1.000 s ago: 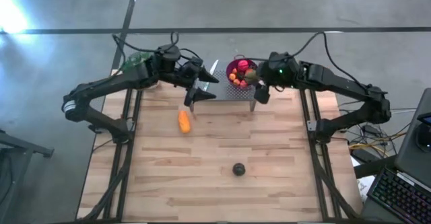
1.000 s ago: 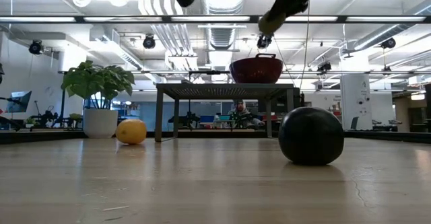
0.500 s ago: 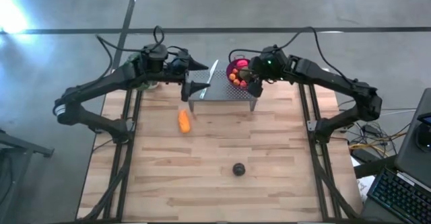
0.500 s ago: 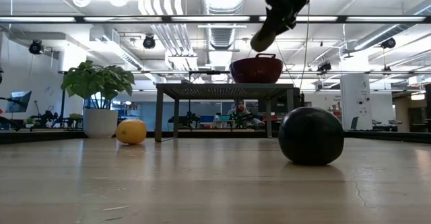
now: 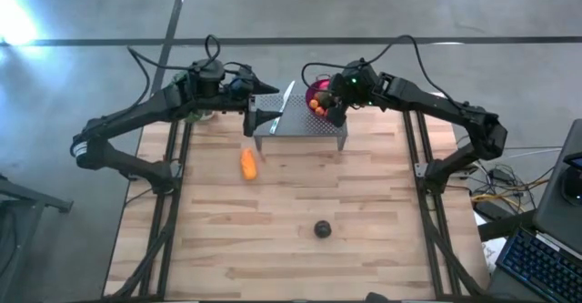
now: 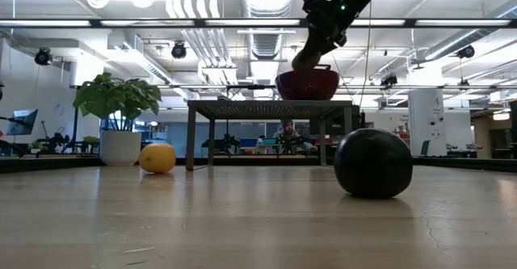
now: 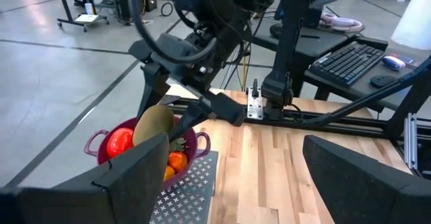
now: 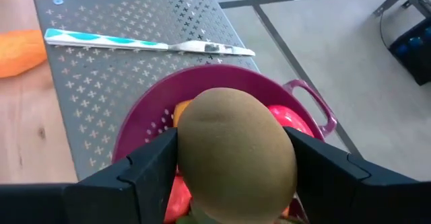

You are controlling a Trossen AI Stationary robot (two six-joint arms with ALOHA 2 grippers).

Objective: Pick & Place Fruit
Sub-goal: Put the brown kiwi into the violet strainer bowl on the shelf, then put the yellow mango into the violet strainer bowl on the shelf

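Observation:
My right gripper (image 5: 331,110) hovers over the purple colander bowl (image 5: 316,92) and is shut on an olive-green fruit (image 8: 236,153). The bowl stands on a grey perforated stand (image 5: 305,123) at the table's far edge and holds red and orange fruit (image 7: 120,142). An elongated orange fruit (image 5: 248,163) lies on the table just in front of the stand's left end. A dark purple ball (image 5: 322,229) rests nearer the near edge. My left gripper (image 5: 264,117) is open, in the air at the stand's left end, touching nothing. My right gripper pinches the olive-green fruit's two opposite sides (image 8: 185,150) between its fingers (image 8: 145,173). The fingers slant down from the table's right. The fruit (image 6: 305,59) is lifted clear, just above the bowl's rim (image 6: 307,75).
A white and blue utensil (image 8: 148,42) lies on the stand beside the bowl. A potted leafy plant (image 6: 119,99) sits at the table's far left corner. Bare wood stretches across the table's middle and near side (image 5: 273,248).
My right gripper, still shut on the olive-green fruit, has moved toward the table's left and down, from beside the bowl to right above it. My left gripper has drawn back a little toward the far left and stayed open.

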